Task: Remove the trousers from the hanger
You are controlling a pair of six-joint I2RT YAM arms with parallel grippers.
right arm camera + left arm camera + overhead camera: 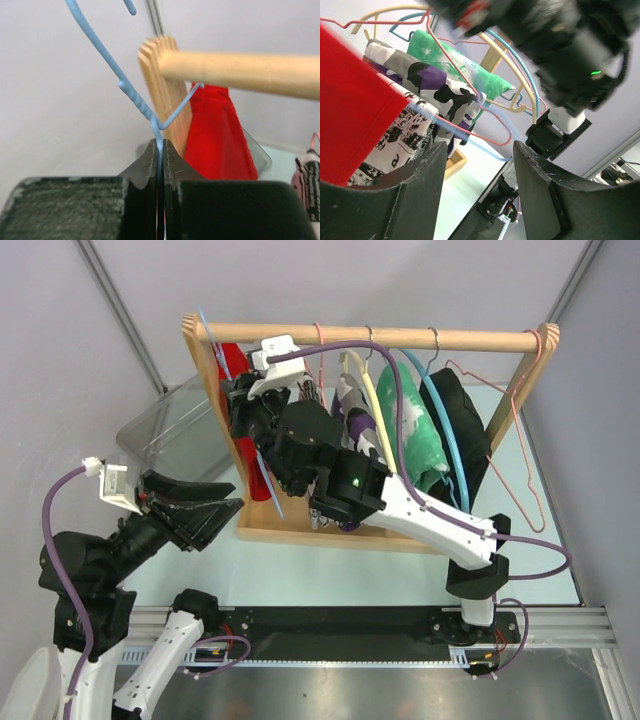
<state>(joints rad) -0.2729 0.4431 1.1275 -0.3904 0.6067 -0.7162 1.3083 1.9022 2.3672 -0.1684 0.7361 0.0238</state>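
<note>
Right wrist: right gripper (pixel 160 146) clamps the blue hanger (pixel 136 102), jaws shut. Left gripper (pixel 479 151), jaws wide, empty, should seize the red trousers (pixel 355 115).

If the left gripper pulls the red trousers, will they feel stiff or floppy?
Probably floppy: the trousers hang in soft folds. Likely light, since the thin wire hanger carries them. The hanger might flex.

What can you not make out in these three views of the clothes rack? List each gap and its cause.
Top view: the right arm covers most of the red trousers.
Right wrist: the right gripper hides the blue hanger below its clamped neck.
Left wrist: the frame's left edge cuts off the trousers; the open left gripper covers the garments' lower ends.
</note>
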